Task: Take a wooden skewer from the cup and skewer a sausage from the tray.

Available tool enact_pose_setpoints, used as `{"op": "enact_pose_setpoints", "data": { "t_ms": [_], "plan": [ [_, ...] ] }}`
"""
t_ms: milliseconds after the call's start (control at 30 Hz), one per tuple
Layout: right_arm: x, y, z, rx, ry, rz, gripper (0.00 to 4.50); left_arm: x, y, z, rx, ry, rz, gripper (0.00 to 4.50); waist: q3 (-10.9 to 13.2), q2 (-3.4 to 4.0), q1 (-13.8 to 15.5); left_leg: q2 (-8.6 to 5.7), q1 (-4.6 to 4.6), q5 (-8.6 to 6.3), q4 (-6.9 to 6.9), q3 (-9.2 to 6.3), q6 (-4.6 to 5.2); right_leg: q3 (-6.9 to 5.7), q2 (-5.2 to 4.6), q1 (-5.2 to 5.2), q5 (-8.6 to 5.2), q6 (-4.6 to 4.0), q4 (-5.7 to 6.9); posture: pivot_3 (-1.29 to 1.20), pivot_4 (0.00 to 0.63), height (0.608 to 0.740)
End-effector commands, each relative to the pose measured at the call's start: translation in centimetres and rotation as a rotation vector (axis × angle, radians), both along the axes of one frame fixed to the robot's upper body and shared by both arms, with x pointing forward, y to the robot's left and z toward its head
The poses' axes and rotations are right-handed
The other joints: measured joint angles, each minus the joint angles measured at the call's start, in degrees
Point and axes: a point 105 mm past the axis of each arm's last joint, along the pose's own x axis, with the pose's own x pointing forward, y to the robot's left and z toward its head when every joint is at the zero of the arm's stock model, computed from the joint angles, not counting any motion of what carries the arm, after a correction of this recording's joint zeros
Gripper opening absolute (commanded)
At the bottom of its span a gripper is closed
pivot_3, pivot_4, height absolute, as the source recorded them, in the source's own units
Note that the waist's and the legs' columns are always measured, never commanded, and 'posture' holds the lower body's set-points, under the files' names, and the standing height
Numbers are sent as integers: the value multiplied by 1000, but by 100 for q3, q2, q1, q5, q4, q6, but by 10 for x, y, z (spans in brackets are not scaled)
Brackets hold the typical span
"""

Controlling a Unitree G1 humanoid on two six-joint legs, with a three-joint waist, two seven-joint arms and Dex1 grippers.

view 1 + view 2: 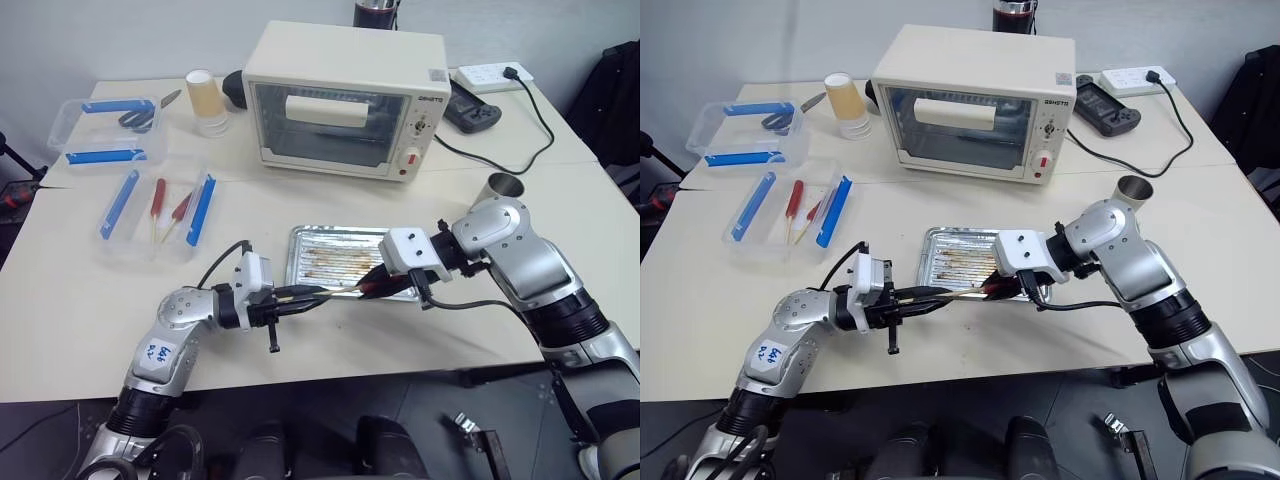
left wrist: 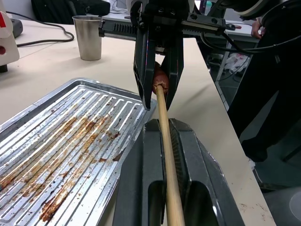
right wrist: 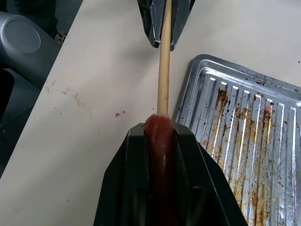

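Bright, even indoor light; soft shadows, wrist views blurred up close.

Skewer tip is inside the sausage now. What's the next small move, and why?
Probably open the right gripper to let go of the sausage. The right gripper holds the sausage in line with the skewer, and the tip is already inside the sausage.

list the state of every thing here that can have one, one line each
left gripper: shut on the wooden skewer
right gripper: shut on the sausage
wooden skewer: held level, tip inside the sausage
sausage: off the tray, clamped between the fingers
tray: empty, grease-stained
cup: upright
toaster oven: door closed
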Motion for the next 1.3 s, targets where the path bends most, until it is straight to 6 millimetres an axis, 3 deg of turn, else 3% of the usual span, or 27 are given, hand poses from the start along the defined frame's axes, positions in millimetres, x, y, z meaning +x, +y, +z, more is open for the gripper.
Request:
{"op": "enact_pose_setpoints", "data": {
  "t_ms": [33, 633, 833, 1000, 1133, 1267, 1300],
  "plan": [
    [1, 2, 13, 11, -69, 11, 252, -8, -9, 1, 5, -18, -55, 0, 0, 0, 3, 0, 0, 0, 0, 0, 0, 0, 0, 0, 0, 0, 0, 0, 150, 740],
    [-2, 10, 14, 18, -55, 30, 252, -5, -38, 0, 24, 6, -124, 0, 0, 0, 110, -1, -1, 0, 7, 1, 1, 0, 0, 2, 0, 0, 0, 0, 150, 740],
    [-1, -1, 13, 24, 25, -62, 252, -5, -23, 3, 21, -1, -90, 0, 0, 0, 107, 0, 0, 0, 7, 1, 1, 0, 1, 2, 0, 0, 2, 0, 150, 740],
    [2, -22, 12, 32, -6, -99, 1764, -4, 8, 3, 33, -13, -5, 0, 0, 0, 108, 0, 0, 0, 7, -1, 1, 0, 1, 2, 0, 1, 1, 0, 150, 740],
    [-6, -52, 30, 151, -35, -141, 3081, -17, 69, 8, 30, -28, 159, 0, 2, -3, 104, 3, -1, 0, 5, -2, 1, -1, 1, 2, 0, 0, -2, 0, 150, 740],
    [-21, -67, 40, 298, -25, -138, 4351, -29, 97, 19, -44, -23, 292, 0, 3, -1, 104, 4, 8, 0, -2, -3, 0, -3, 0, 11, 0, 0, -10, 0, 150, 740],
    [-24, -70, 43, 366, -17, -151, 4460, -30, 104, 25, -84, -29, 347, 0, 5, -5, 114, 4, 21, 0, -2, -4, 1, -1, -1, 23, 0, 0, -11, 0, 150, 740]
  ]
}}
